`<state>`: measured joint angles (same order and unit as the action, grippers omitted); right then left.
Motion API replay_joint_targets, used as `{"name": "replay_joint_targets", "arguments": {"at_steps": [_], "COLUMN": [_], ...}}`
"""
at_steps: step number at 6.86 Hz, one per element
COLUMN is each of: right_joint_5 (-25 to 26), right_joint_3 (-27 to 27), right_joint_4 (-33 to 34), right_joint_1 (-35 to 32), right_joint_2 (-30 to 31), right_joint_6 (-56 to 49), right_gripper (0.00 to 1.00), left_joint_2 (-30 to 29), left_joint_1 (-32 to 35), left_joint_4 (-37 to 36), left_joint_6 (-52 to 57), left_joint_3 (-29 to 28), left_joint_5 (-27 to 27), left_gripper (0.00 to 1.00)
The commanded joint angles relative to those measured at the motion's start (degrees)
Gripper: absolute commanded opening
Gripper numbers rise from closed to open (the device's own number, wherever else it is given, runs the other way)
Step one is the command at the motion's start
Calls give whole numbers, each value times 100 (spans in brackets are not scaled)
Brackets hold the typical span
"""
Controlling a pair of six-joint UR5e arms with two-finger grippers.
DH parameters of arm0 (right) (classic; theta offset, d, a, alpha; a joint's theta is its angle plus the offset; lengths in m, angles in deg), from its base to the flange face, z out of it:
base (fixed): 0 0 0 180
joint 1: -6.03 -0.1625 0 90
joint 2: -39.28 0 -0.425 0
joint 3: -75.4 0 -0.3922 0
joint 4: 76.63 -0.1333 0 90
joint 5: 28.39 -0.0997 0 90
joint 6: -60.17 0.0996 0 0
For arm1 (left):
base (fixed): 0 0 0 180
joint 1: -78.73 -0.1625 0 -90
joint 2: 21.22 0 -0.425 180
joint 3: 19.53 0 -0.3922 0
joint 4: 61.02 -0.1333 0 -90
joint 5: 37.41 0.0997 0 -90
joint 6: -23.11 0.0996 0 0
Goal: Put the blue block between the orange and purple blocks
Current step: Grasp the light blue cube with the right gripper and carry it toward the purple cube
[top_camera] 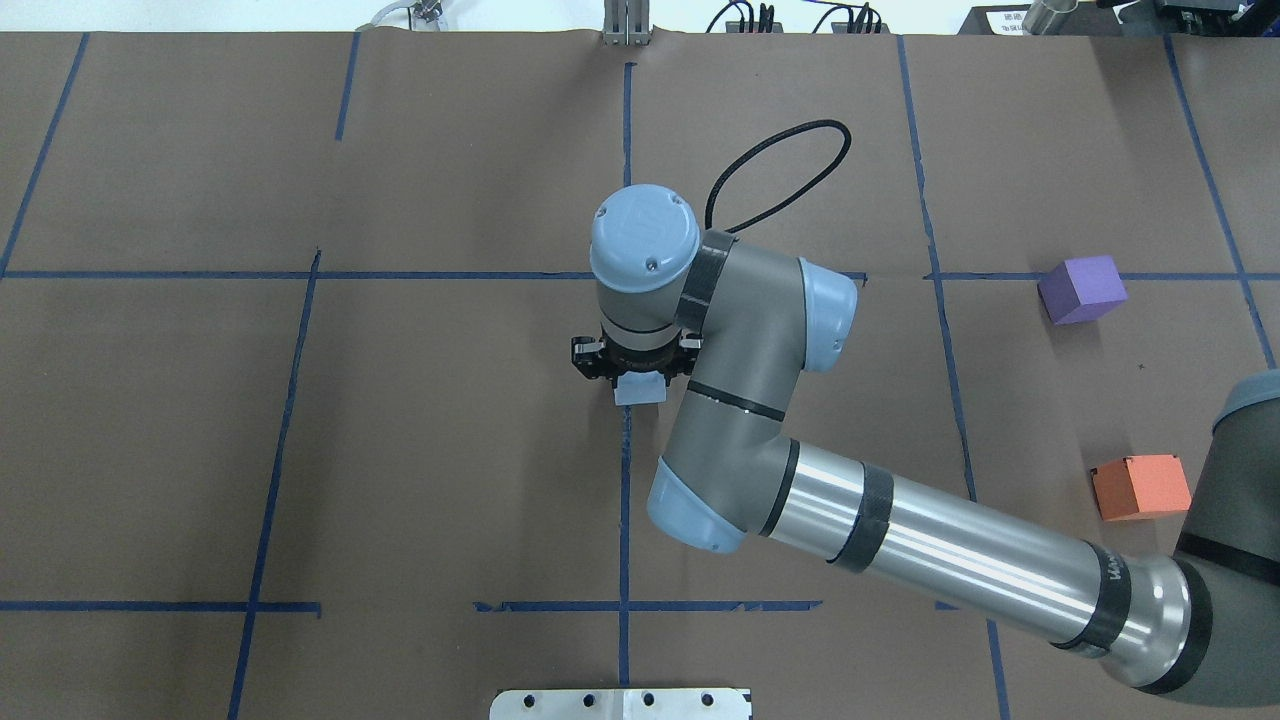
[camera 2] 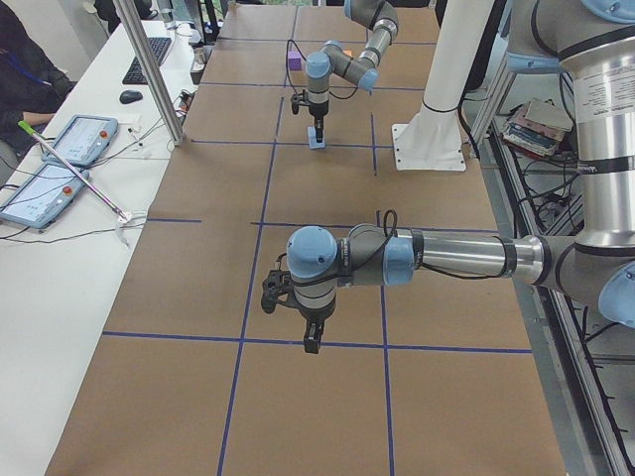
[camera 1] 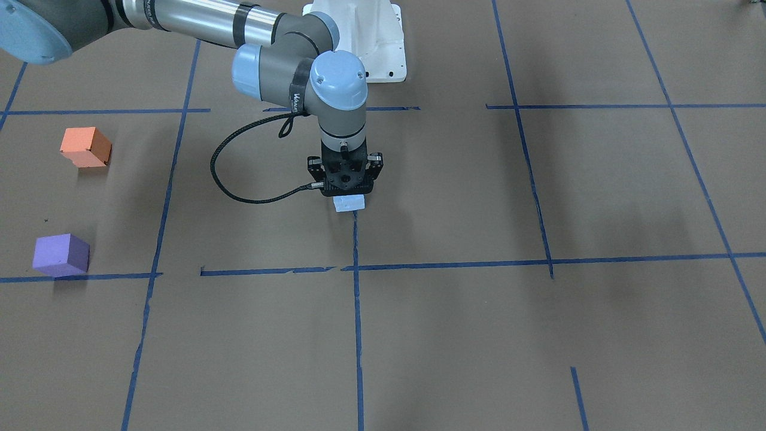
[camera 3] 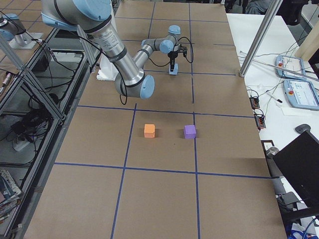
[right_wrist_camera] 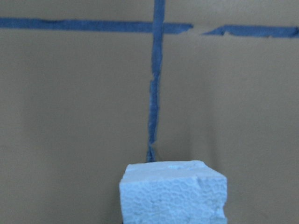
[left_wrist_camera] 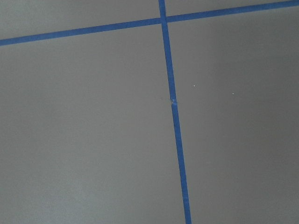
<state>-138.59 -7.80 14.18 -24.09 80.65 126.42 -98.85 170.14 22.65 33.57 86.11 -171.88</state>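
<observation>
The pale blue foam block sits under my right gripper near the table's middle, on a blue tape line. The gripper points straight down and is partly open, still closing. I cannot tell whether the block rests on the table or hangs just above it. It fills the bottom of the right wrist view. The orange block and the purple block stand apart on the robot's right side, with a bare gap between them. My left gripper hangs above the table far from the blocks; it is open.
Blue tape lines divide the brown table into squares. A black cable loops off the right wrist. The white robot base stands at the table's back edge. The left wrist view shows only bare table and tape.
</observation>
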Motion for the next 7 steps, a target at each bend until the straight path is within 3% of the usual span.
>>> {"name": "replay_joint_targets", "arguments": {"at_steps": [1, 2, 4, 7], "right_joint_5": [-308, -466, -643, -871], "right_joint_3": [-291, -893, -2098, -2831], "right_joint_4": [15, 33, 697, 509], "right_joint_1": [-528, -870, -1417, -2207], "right_joint_2": [360, 1112, 2300, 4005], "right_joint_6": [-243, -809, -2022, -2614], "right_gripper": [58, 58, 58, 58], "left_joint_2": [2, 2, 2, -6], "left_joint_1": [0, 0, 0, 0], "left_joint_4": [0, 0, 0, 0], "left_joint_6": [0, 0, 0, 0], "left_joint_3": [0, 0, 17, 26], "left_joint_5": [0, 0, 0, 0], "left_gripper": [100, 100, 100, 100]}}
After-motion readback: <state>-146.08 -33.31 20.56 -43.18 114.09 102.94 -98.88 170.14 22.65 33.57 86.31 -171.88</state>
